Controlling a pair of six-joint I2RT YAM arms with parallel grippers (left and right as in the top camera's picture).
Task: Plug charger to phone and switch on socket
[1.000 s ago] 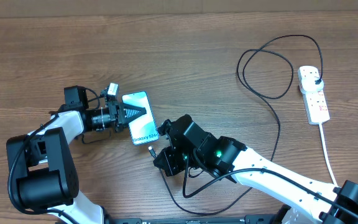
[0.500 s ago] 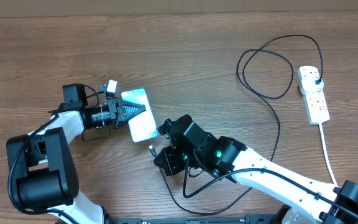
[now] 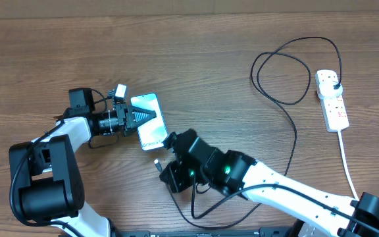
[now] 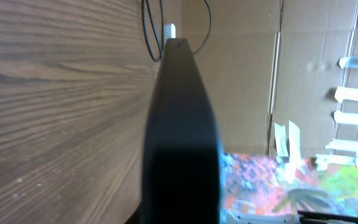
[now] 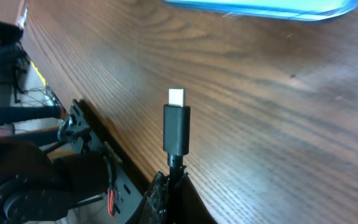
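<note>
Two grippers: both are seen clamped. The left gripper point(image 3: 153, 116) is pinched flat across the faces of the slim rectangular phone point(image 3: 153, 135) with the light blue-teal screen; the right gripper point(image 5: 169, 186) is pinched on the long thin black cable of the charger point(image 3: 296, 137), right behind its small plug tip point(image 5: 176, 127).
Phone position: held over the left half of the brown wooden desk point(image 3: 196, 52), about midway between the far and near edges; it is lifted clear.
Plug tip position: carried just beside the phone's bottom edge, not touching it, with the silver end pointed toward it.
Socket position: the white elongated power-strip socket point(image 3: 335, 108) is found near the desk's right edge, well apart, with the charger's black plug point(image 3: 334, 86) seated in it.
Phone handling: judged stiff, smooth and slippery, glass-faced and fragile; best taken flat across both faces with the port end left free, as is done now.
Charger handling: judged light and floppy along the cord, stiff only at the tip; best gripped on the moulded collar close behind the tip, so aim is held and the metal tongue is spared.
Risk: a skewed push could be turned into a slide of the phone between the fingers.
</note>
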